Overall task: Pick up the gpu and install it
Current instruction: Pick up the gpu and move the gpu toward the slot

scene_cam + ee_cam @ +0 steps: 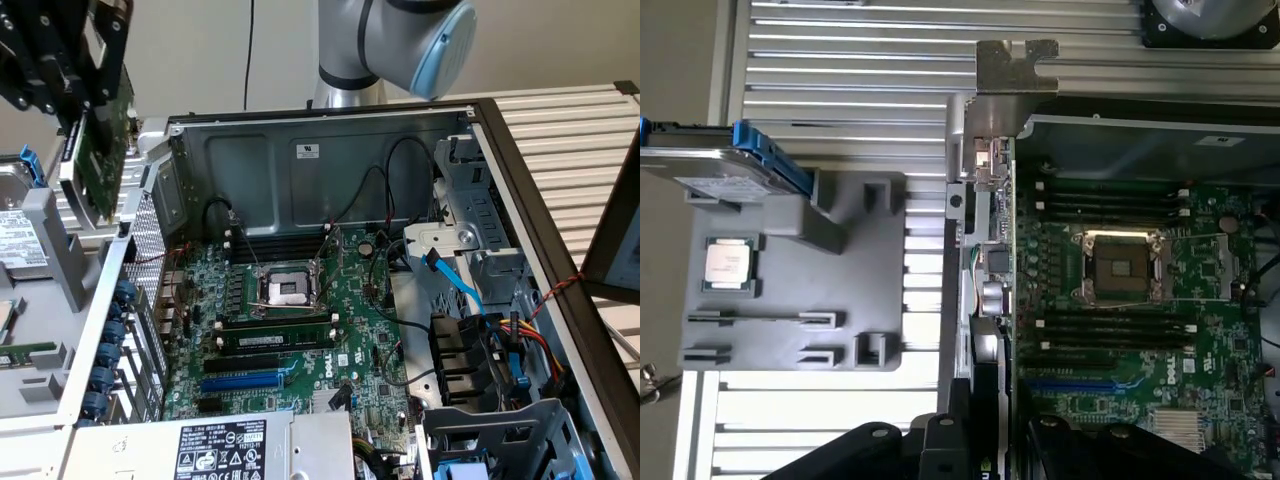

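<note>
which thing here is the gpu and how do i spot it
Start at the open computer case with the big green motherboard lying flat inside. Above the case's corner at the exterior view's left, the gpu hangs in the arm's black jaws. Unlike the motherboard, it is a small green card in the air, on edge, with a metal end bracket.

Scene's lit softly and evenly, glare is kicked off the ribbed silver metal tabletop (pixel 840 130), and the open grey computer case (pixel 260 160) is slightly shadowed inside.
</note>
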